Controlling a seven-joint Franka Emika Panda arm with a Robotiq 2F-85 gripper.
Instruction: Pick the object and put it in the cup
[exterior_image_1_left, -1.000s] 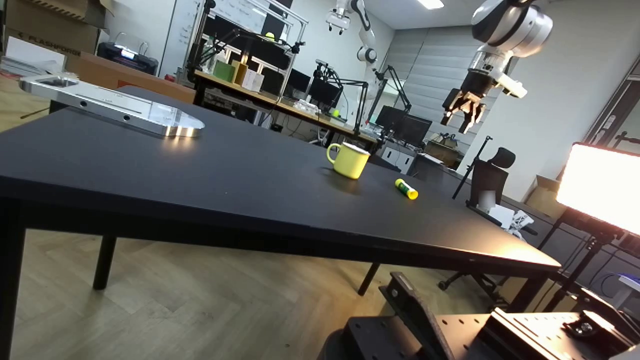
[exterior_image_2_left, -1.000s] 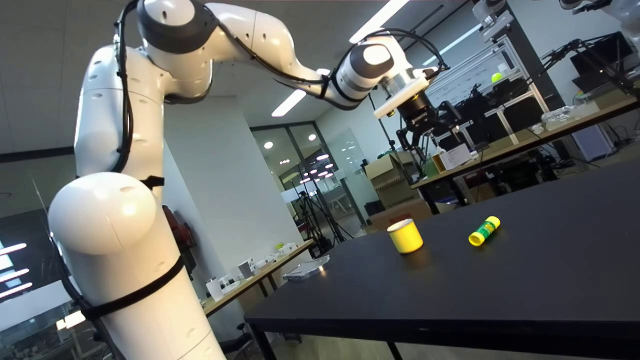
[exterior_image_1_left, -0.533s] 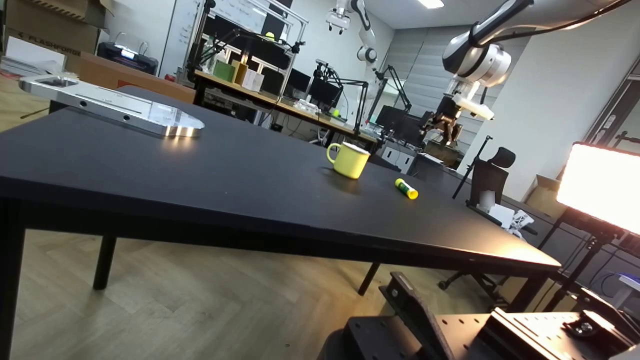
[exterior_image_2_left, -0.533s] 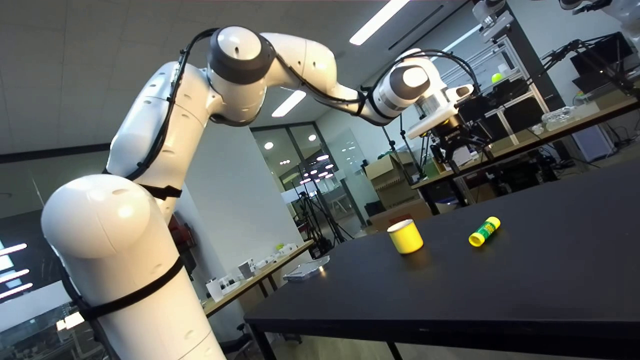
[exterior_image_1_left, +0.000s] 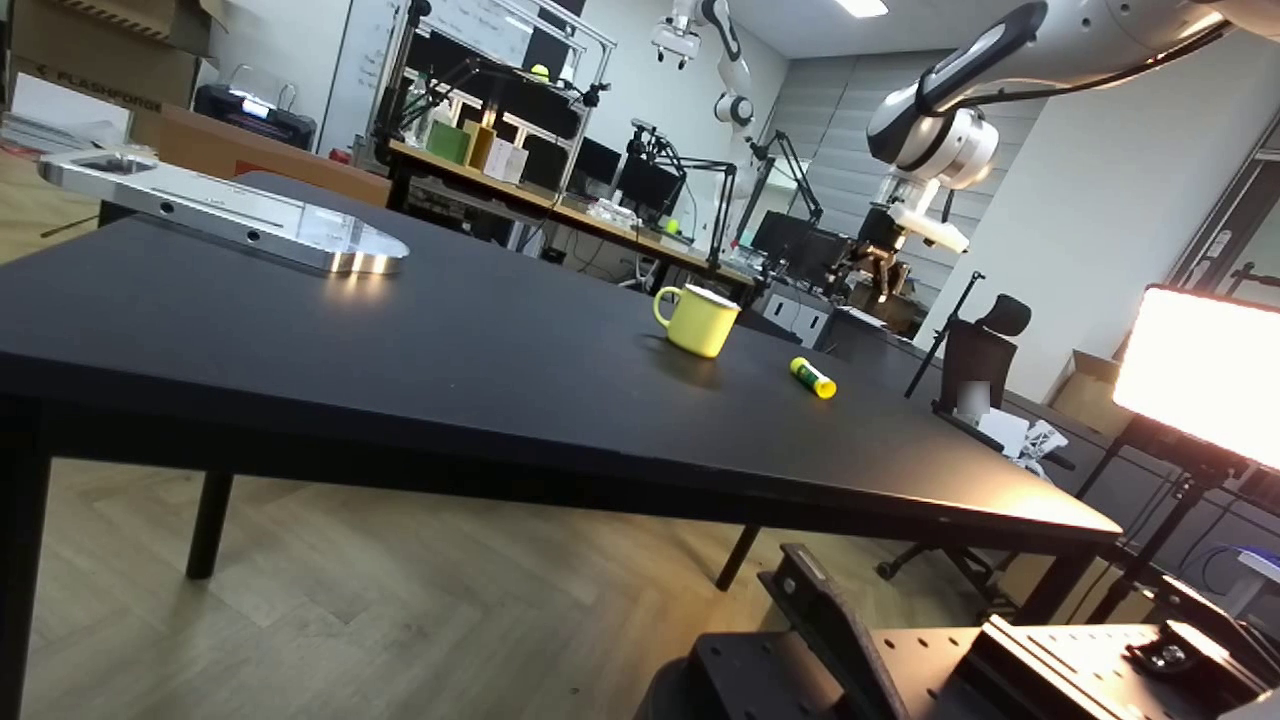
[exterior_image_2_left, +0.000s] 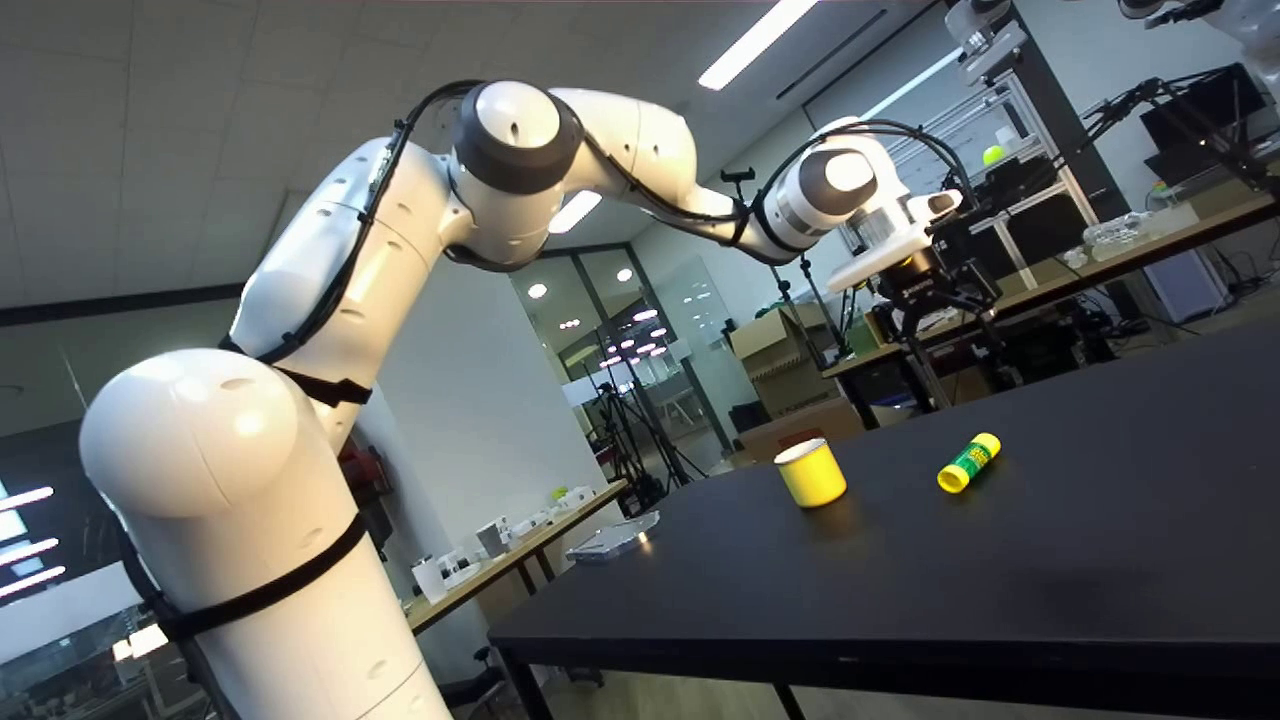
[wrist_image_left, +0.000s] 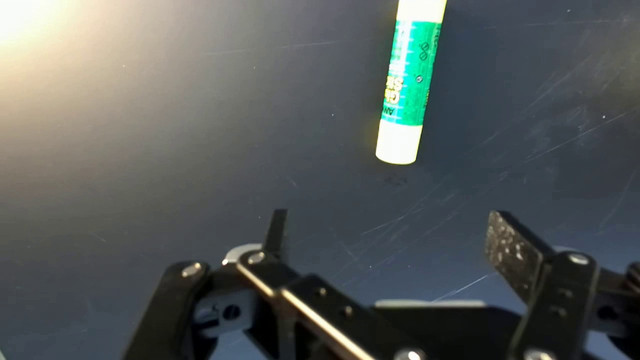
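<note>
The object, a yellow glue stick with a green label, lies on its side on the dark table, in both exterior views (exterior_image_1_left: 813, 378) (exterior_image_2_left: 969, 462) and the wrist view (wrist_image_left: 410, 80). The cup, a yellow-green mug, stands upright a short way from it, in both exterior views (exterior_image_1_left: 702, 322) (exterior_image_2_left: 811, 473). The mug's handle shows in only one of these, and the mug is out of the wrist view. My gripper (wrist_image_left: 388, 212) is open and empty. It hangs well above the table in both exterior views (exterior_image_1_left: 866, 280) (exterior_image_2_left: 960, 345). In the wrist view the glue stick lies beyond the fingertips, apart from them.
The dark table (exterior_image_1_left: 450, 370) carries a flat silver metal piece (exterior_image_1_left: 230, 215) at its far end, beyond the mug; it also shows in an exterior view (exterior_image_2_left: 612, 540). A bright lamp panel (exterior_image_1_left: 1200, 375) stands beyond a table end. A desk with monitors (exterior_image_1_left: 815, 262) is behind.
The arm has reached out and my gripper has come down, moving left in one exterior view and right in another. It slowed in the last half second. The glue stick and mug have not moved.
</note>
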